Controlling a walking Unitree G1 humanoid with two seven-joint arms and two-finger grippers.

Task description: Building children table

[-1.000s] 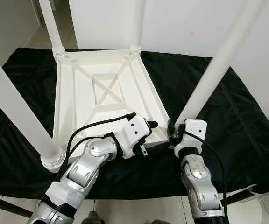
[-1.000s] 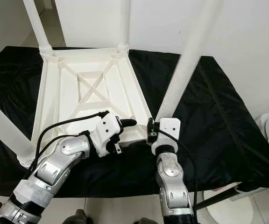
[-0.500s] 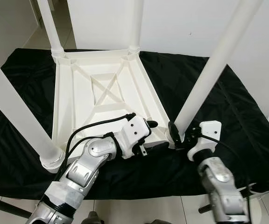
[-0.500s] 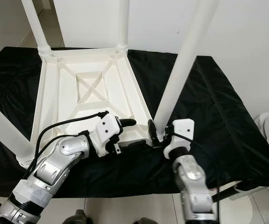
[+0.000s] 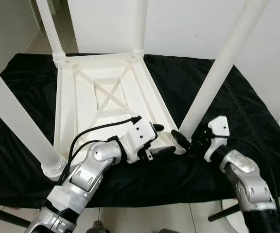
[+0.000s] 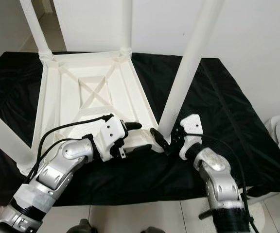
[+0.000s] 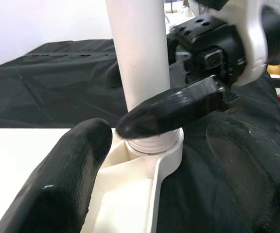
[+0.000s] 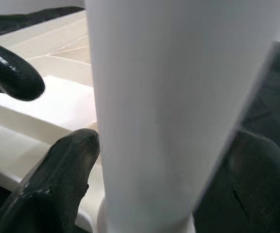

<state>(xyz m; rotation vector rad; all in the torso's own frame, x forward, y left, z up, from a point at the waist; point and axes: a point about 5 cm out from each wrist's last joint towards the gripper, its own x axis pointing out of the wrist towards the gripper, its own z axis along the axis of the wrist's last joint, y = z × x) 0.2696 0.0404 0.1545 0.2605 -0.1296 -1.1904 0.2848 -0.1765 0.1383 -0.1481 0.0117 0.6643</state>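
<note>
silver arms [image 5: 94,167], black cables, black jaws

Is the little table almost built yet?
Nearly. All four legs stand on the upside-down table top. The right gripper has its fingers around the base of the near-right leg, while the left gripper hovers open near the frame. Flipping it upright remains.
</note>
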